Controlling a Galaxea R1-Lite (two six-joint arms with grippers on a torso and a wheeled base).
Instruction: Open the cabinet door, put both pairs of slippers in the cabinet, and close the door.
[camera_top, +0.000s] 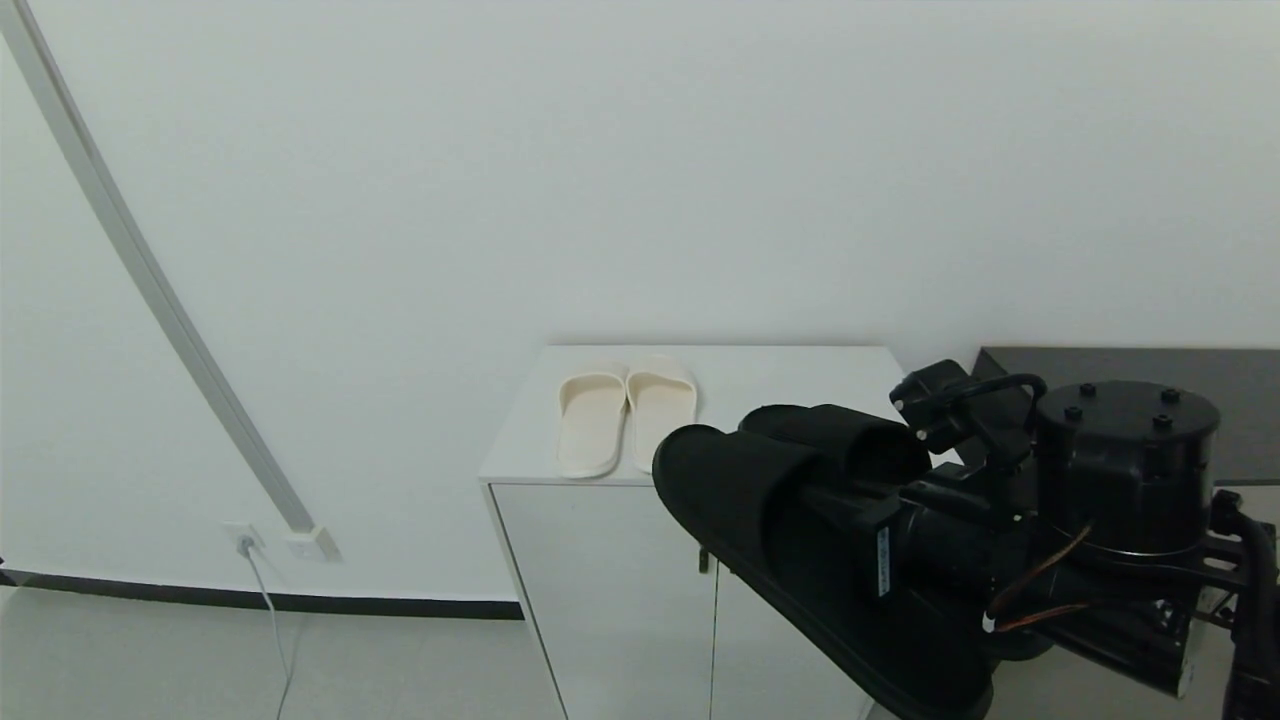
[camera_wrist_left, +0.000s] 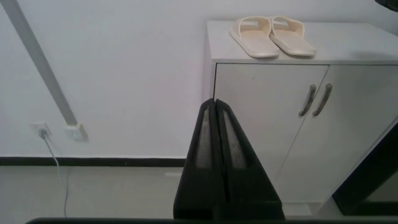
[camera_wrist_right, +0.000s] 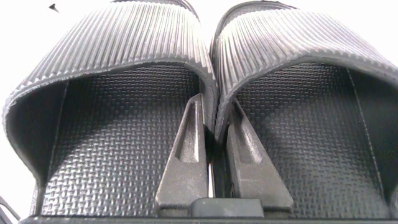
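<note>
In the head view the black slippers (camera_top: 730, 480) are at the lower right and the white slippers (camera_top: 625, 415) sit mid-frame on the shut cabinet (camera_top: 610, 580); in the left wrist view my left fingers (camera_wrist_left: 204, 149), bottom middle, are squeezed together on nothing; in the right wrist view my right fingers (camera_wrist_right: 186, 155) pinch both black slippers.

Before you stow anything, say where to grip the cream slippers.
Probably pinch both inner edges together at the heels, coming from the front of the cabinet. The cream slippers lie flat, side by side, heels at the front edge; the right hand holds the black slippers that way.
</note>
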